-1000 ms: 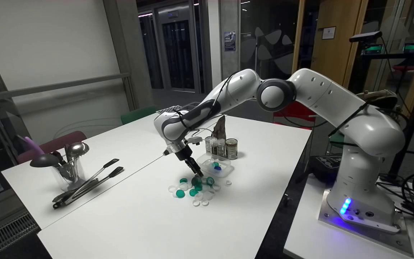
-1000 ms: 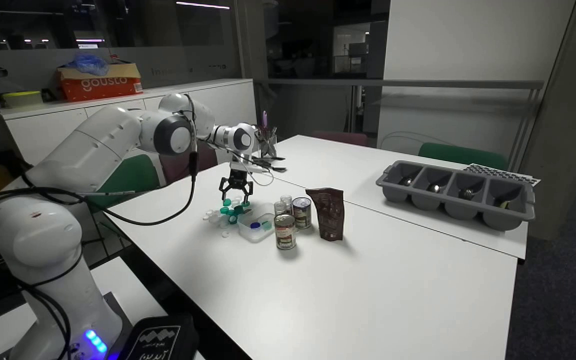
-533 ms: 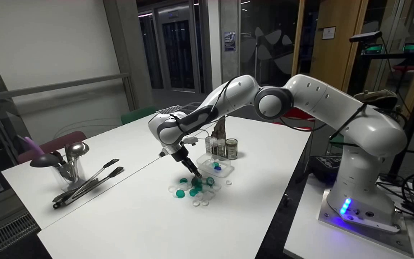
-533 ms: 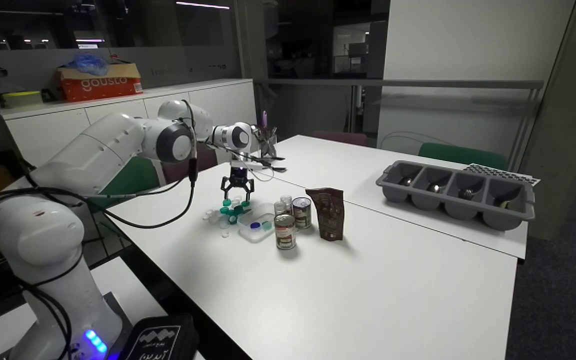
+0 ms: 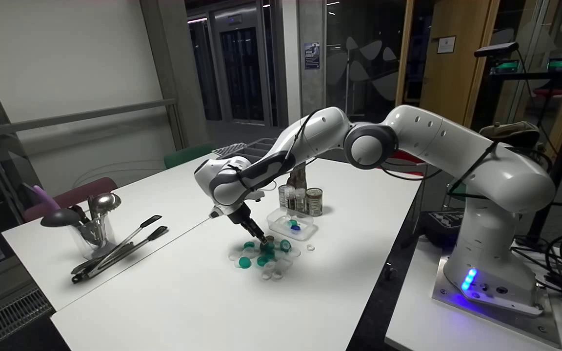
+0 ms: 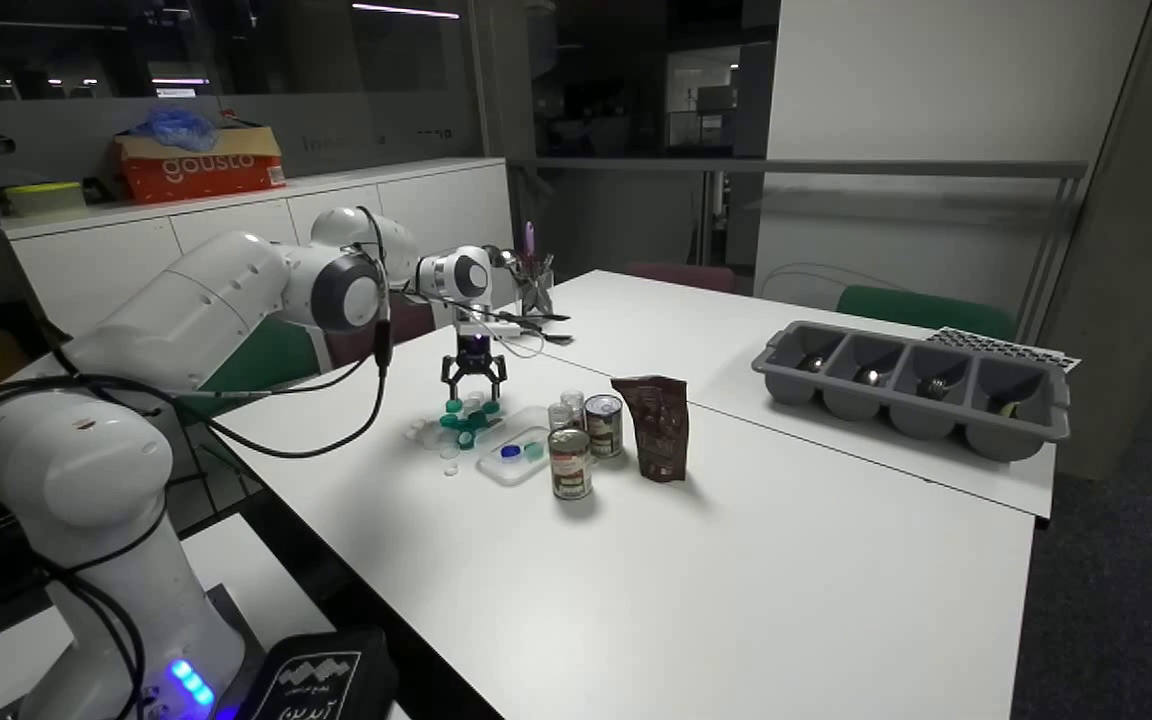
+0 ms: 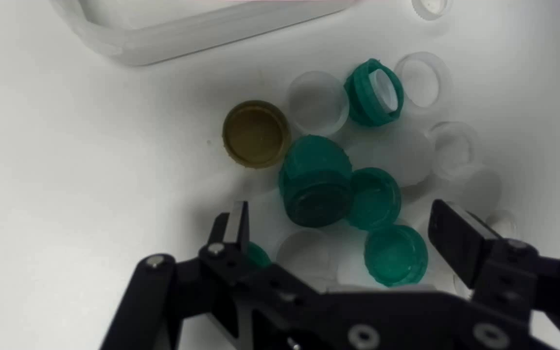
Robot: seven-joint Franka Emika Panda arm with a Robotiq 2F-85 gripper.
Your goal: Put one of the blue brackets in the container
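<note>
Teal plastic caps (image 7: pixel 375 199), round, ridged, mixed w/ whitish pcs (image 7: pixel 318 103); hand (image 7: pixel 339 208) spread wide near them.

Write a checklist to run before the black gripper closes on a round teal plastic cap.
1. Gripper open, nothing held: ok.
2. Teal caps between the fingers in the wrist view: ok.
3. Teal caps apart: not ok, several crowd together.
4. Room in the clear rectangular plastic container: ok, beside a round blue plastic cap and a green one.
5. Fingers clear of round translucent white plastic caps: cannot tell.
</note>
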